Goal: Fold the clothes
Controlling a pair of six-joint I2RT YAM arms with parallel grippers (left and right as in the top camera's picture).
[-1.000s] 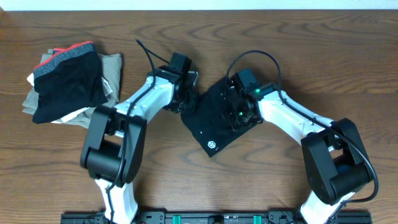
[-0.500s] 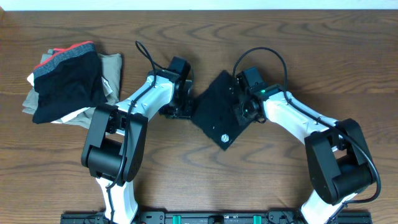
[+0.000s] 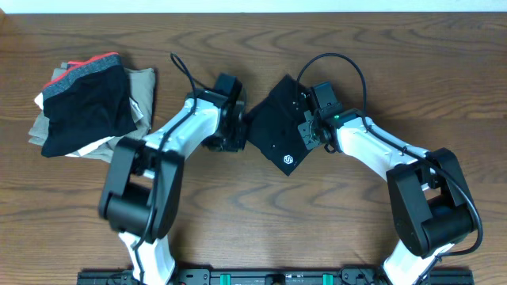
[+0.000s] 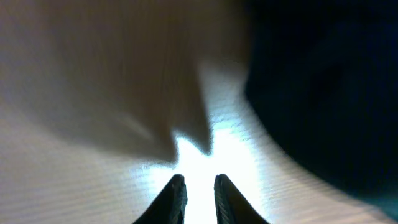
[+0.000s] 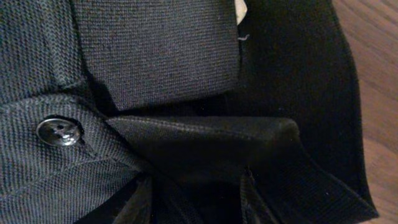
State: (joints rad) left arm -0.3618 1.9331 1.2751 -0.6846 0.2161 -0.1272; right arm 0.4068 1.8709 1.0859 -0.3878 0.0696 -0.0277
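The clothes, a black folded diamond with a white logo at its 6 o'clock tip, lay just 12 o'clock of the table's centre. A second earlier the bundle sat lower and more to 7 o'clock; since then it had slid toward 1 o'clock and turned, and the logo went with it. The left claw, which had been on the cloth's 9 o'clock edge, was now off it and just beside that edge. The right claw had shifted from the middle of the cloth to its 3 o'clock side. The left arm reached from 7 o'clock, bent at the elbow, its wrist pointing toward 3 o'clock. The right arm came in from 5 o'clock, its wrist pointing toward 9 o'clock. In the left wrist view, which was blurred, the left claw was almost closed, with only a slit of lit wood between its tips. It held nothing, and the dark cloth lay at 2 o'clock. In the right wrist view the right claw stood parted about halfway over a thick fold beside a button, resting on the fabric with no clear pinch. A pile of other garments stayed at 9 o'clock, well apart.
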